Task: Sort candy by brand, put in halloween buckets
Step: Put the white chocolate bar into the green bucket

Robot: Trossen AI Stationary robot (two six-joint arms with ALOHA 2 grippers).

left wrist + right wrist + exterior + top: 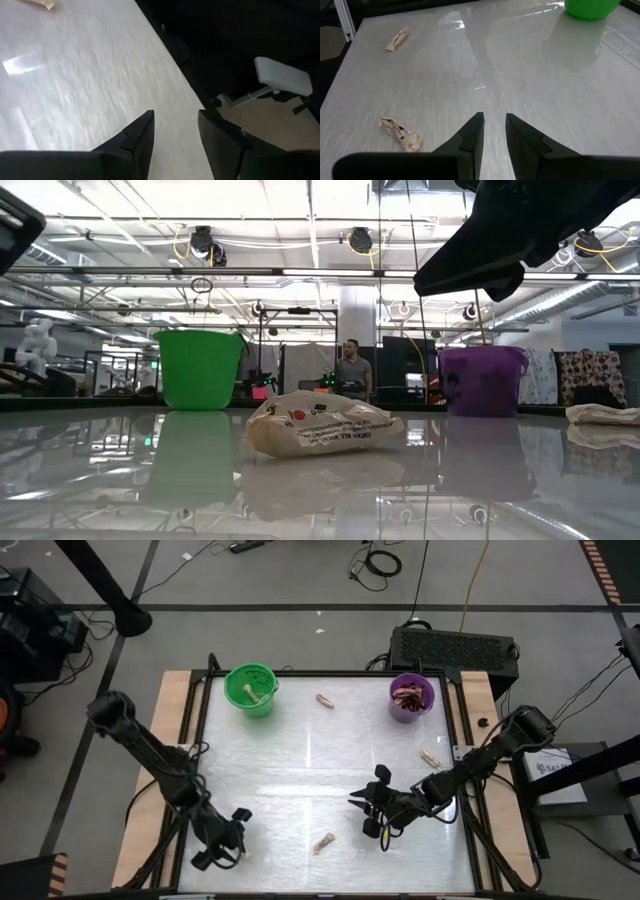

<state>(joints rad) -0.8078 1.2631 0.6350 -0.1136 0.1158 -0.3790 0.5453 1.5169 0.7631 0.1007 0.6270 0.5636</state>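
- Green bucket point(250, 689) and purple bucket point(411, 697) stand at the table's point(300, 770) far edge; four pale candies lie loose.
- Low view: pale candy point(322, 425) lies between the buckets.
- Left hand point(175, 131): parted, empty.
- Right hand point(494, 127): narrow gap, empty.

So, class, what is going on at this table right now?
A two-armed robot is sorting wrapped candy into two small plastic pails. The bright green pail holds pale pieces and the purple pail holds dark red-brown ones. Four pale tan wrapped candies remain on the white table: one between the pails, one below the purple pail, two near the front edge. Both end effectors are open and empty: the left near the front-left corner, the right above mid-table.
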